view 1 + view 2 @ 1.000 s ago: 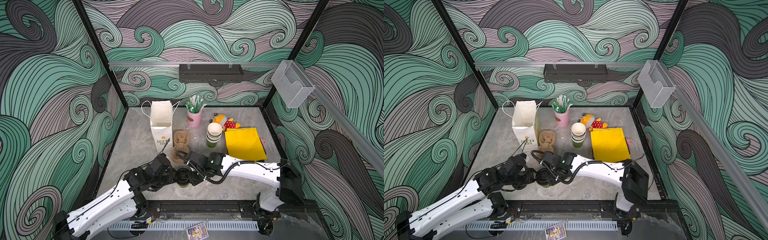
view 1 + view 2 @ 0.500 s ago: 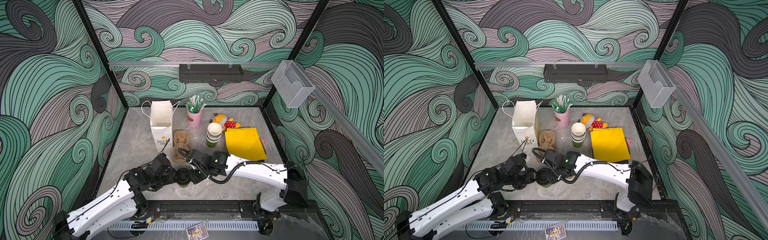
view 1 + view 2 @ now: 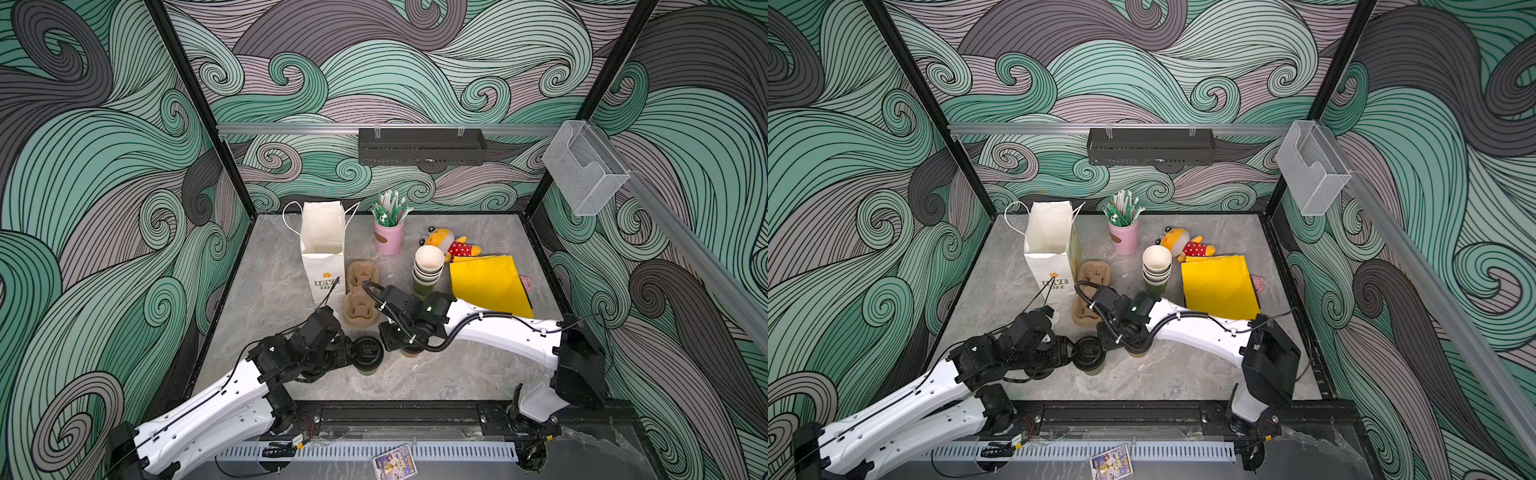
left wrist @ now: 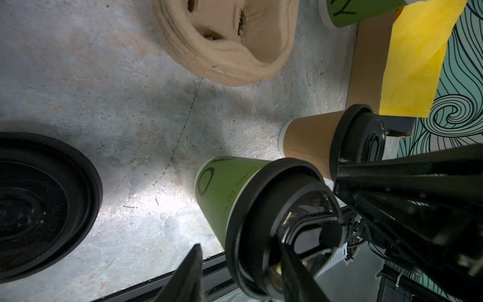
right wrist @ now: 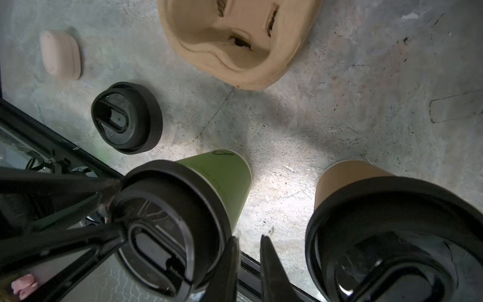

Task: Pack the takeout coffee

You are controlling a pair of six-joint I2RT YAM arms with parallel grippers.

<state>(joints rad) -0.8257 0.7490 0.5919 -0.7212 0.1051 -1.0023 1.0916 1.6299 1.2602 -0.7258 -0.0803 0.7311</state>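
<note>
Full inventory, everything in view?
lidded cups: 2, green cup and brown cup, front centre
loose lid: 1 seen, black, near green cup
cup carrier: 1, tan, centre
paper bag: 1, white, back left
lidless cups: 1 stack, green, centre right
straw cup: 1, pink, back centre
plush toy: 1, yellow-red, back right
yellow sheet: 1, right
wall basket: 1, black, back wall
clear holder: 1, right wall
left claw: at green cup's lid, grip unclear
right claw: beside brown cup, slightly open, empty
</note>
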